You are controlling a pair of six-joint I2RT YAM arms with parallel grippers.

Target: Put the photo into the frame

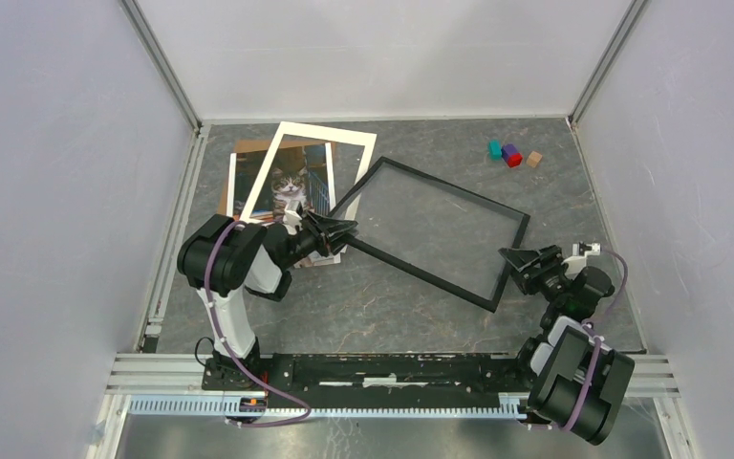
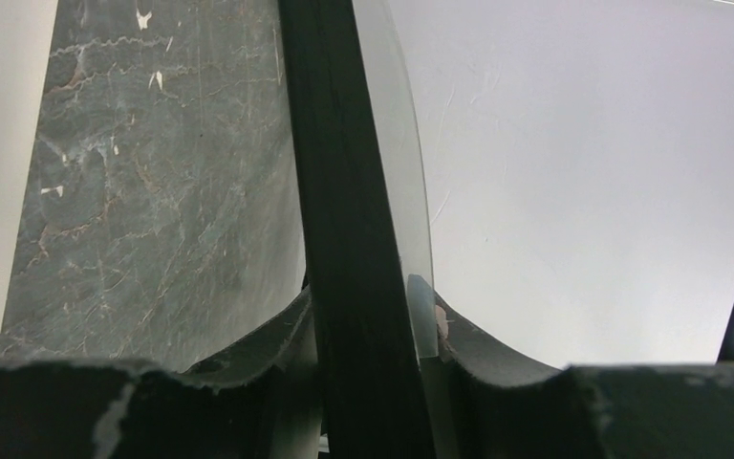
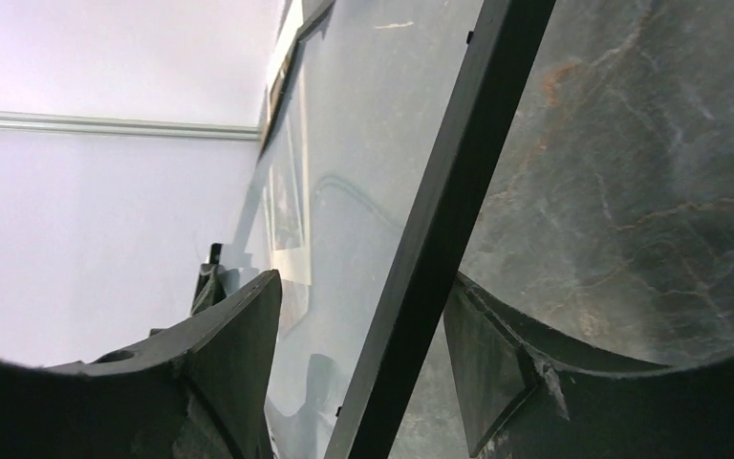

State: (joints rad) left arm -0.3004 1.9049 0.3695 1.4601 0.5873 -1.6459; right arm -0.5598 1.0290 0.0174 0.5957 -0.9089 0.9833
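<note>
Right gripper [image 1: 521,258], at frame's [image 3: 442,220] near-right edge: jaws straddle bar, one finger well off it, no grip yet.
Left gripper [image 1: 344,229], at frame's left corner: clamped on bar plus clear sheet [image 2: 406,191].
Photo [image 1: 291,186] just beyond frame's left corner, flat under white mat [image 1: 330,129], outside frame.

Risks:
- Frame held by one grip only; may twist or swing into mat and shove photo.
- Clear sheet bows away from bar; may slip out.

Frame long axis left-to-right, right end slanted nearer.
Photo long axis near-to-far, leaning slightly right; cat's head at far end.
</note>
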